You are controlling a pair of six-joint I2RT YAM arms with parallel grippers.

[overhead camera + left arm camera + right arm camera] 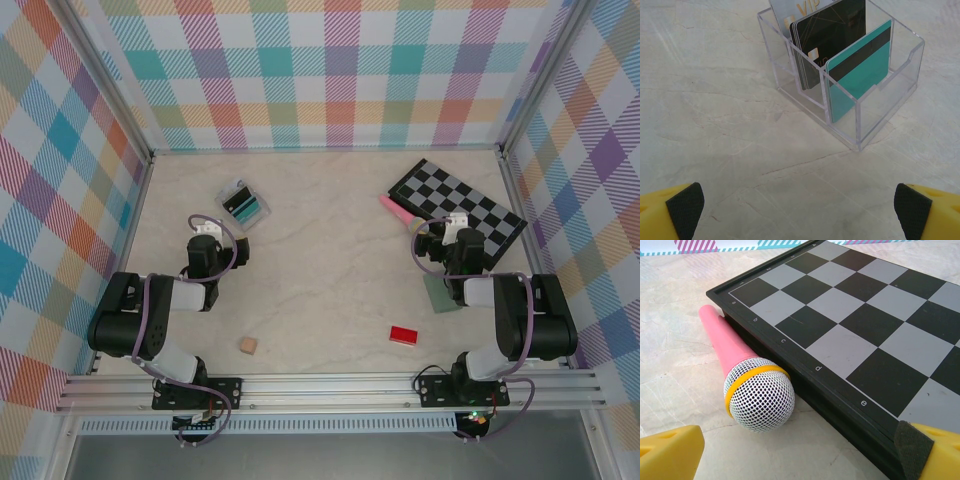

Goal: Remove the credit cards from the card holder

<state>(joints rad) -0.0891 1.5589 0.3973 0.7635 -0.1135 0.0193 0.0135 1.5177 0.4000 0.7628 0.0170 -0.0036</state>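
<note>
Top view: clear acrylic card holder (245,203) on pale marble-look table (320,270), L of centre, just beyond L gripper (207,228) and not touching it.

L wrist cam: holder sits angled, one corner toward cam, w/ three stepped slots. Cards all upright inside, none out yet:
- teal card (860,70) w/ black stripe in nearest slot
- black card (827,37) w/ gold chip in middle slot
- silver card (797,10) marked "VIP" at back

Yellow fingers w/ black pads (685,210) at both lower corners of frame. Jaws wide apart, nothing btwn but bare table. Holder ahead of the tips, clear gap btwn.

R side, top view: R gripper (440,232) at near-L corner of black-and-grey chequered board (470,210), far R of table, well apart from holder.

R wrist cam: pink mic (747,390) w/ yellow ring and white mesh head, lying flat, pressed along board's raised black edge, head toward cam. R jaws also wide apart, empty, one yellow finger at each lower corner. R pad (912,447) in front of board's near edge; cannot tell if touching.

Also on table:
- flat grey-green piece (438,293) partly hidden under R arm
- small red block (404,335) near front edge, R of centre
- small tan cube (248,345) near front edge, L of centre

Both small blocks loose, apart from everything else.
</note>
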